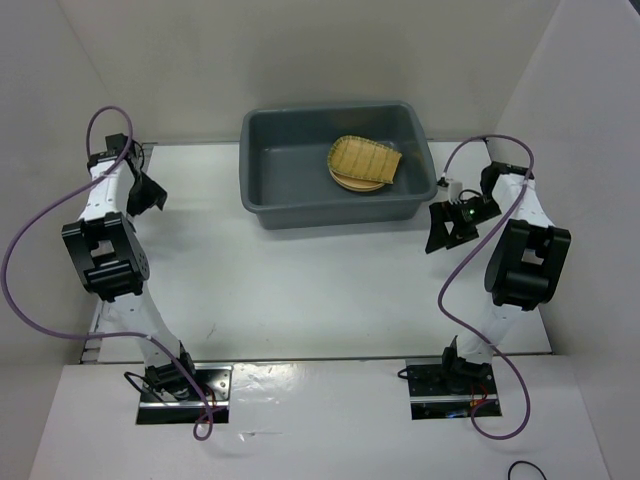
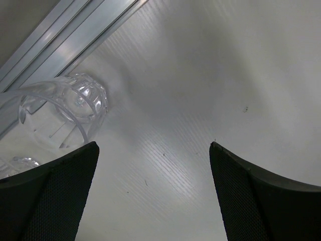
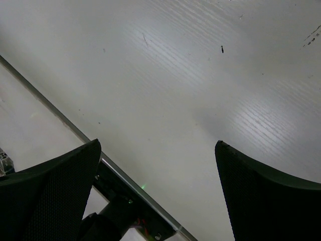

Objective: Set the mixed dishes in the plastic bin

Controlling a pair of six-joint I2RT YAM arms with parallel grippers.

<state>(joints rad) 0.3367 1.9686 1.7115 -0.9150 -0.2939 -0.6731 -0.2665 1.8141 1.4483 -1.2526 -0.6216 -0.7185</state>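
Overhead, one bamboo tray on one plate in bin, two glass cups, left hand spread, right hand spread

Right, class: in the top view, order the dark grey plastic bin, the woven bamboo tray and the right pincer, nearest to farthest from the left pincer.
From the left pincer:
1. Dark grey plastic bin, left wall nearest.
2. Woven bamboo tray, inside the bin's right half.
3. Right pincer, past the bin's right end.

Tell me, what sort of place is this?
Probably a robot test booth: white panels enclose the table, a left arm and right arm are bolted to it, and a bamboo tray lies in a plastic bin.
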